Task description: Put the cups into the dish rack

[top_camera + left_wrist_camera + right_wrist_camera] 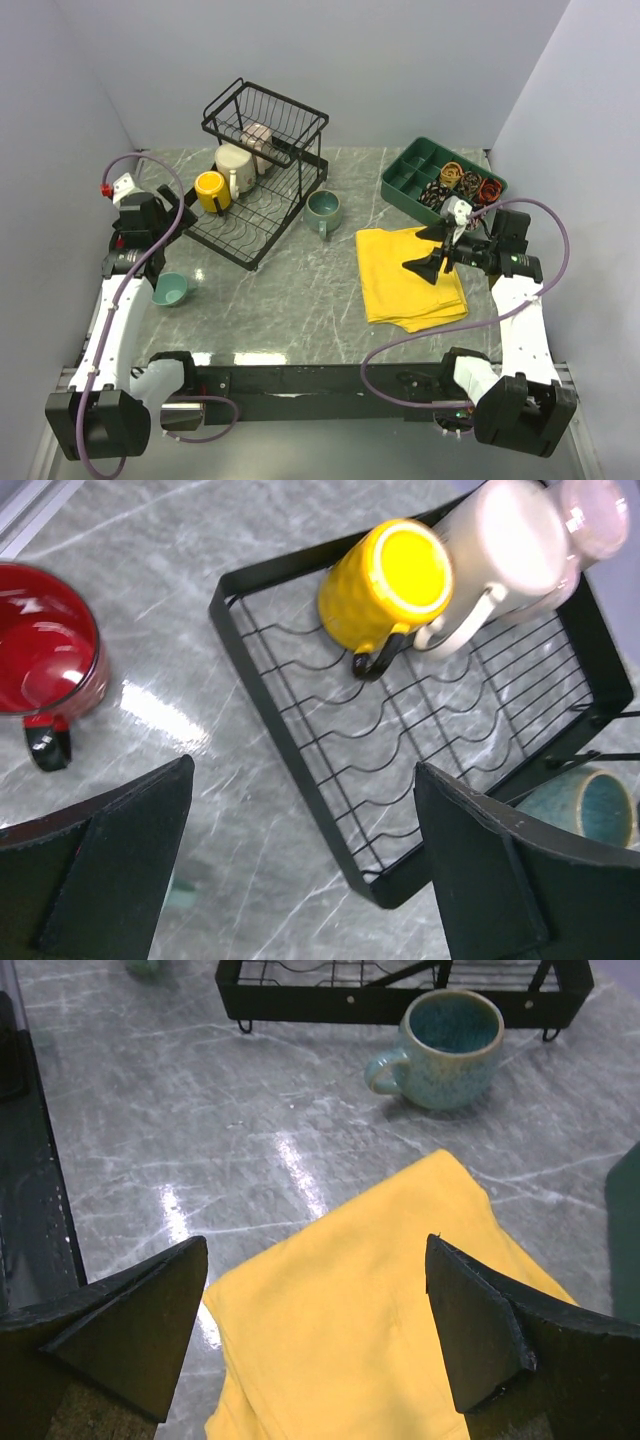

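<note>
1. The left jaws are recorded as released: spread wide, with nothing between them. They are held above the worktop (150, 560), at the near corner of the dish rack (232, 645).
2. The rack's lower wire tier is seen ahead of the left jaws. A yellow mug (385, 580) is placed on it, with its dark handle turned towards the jaws.
3. A cream mug (510, 540) is seen touching the yellow one on its right. A lilac-beige mug (595, 515) is noted just beyond it, blurred; its tier cannot be told.
4. A red mug (45, 640) is seen upright on the worktop to the left of the left jaws, outside the rack.
5. A teal mug (450, 1045) is found upright on the worktop, well ahead of the right jaws and just beside the rack's edge. It is not loaded.
6. The right jaws are recorded as released, wide apart, with nothing grasped. They are held over a yellow cloth (370, 1310), which is spread below and between them.
7. A green compartmented tray (410, 170) is noted to the right of the right jaws.
8. A small teal-green cup (170, 290) is seen on the worktop behind the left jaws, beside the arm.
</note>
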You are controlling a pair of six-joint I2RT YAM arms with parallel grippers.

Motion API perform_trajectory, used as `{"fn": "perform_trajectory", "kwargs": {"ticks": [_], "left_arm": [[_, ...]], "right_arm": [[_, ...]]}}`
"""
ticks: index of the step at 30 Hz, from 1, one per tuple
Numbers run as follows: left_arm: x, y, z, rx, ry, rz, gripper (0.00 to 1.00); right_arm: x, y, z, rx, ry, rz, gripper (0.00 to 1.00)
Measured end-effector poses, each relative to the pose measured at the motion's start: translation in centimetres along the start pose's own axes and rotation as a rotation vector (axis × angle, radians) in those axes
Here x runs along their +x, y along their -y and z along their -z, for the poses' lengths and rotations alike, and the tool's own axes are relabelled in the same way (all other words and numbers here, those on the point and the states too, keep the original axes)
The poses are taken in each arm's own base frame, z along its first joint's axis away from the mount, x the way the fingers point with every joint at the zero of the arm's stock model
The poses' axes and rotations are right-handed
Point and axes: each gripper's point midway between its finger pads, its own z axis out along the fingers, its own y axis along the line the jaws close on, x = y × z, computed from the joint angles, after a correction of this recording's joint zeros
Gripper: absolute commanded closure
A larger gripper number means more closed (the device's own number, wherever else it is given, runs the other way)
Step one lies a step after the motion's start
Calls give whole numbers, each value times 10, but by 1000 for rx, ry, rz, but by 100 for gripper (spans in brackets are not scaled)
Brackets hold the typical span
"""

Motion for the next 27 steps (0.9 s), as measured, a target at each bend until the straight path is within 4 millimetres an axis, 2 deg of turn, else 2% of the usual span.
{"fn": "perform_trajectory", "kwargs": {"ticks": [5, 10, 13, 16, 18, 21, 24, 27], "left_arm": [[4, -10, 1, -48, -10, -7, 4], [-8, -22, -4, -134, 27, 3, 4], [-24, -26, -20, -218, 40, 13, 4], [-34, -36, -47, -326, 18, 24, 4], [-33, -46, -66, -397, -6, 29, 4], [-21, -69, -86, -503, -62, 26, 2], [-8, -89, -90, -573, -118, 28, 2], [-8, -99, -86, -602, -126, 48, 3]], "right_arm": [[9, 9, 0, 32, -37, -43, 5], [5, 24, 2, 66, -76, -68, 5], [4, 30, 2, 73, -93, -88, 4], [9, 31, 3, 83, -112, -112, 4], [11, 32, 3, 91, -122, -120, 4], [14, 33, 3, 102, -132, -129, 3], [15, 34, 3, 107, -135, -136, 3], [20, 32, 2, 106, -138, -150, 3]]}}
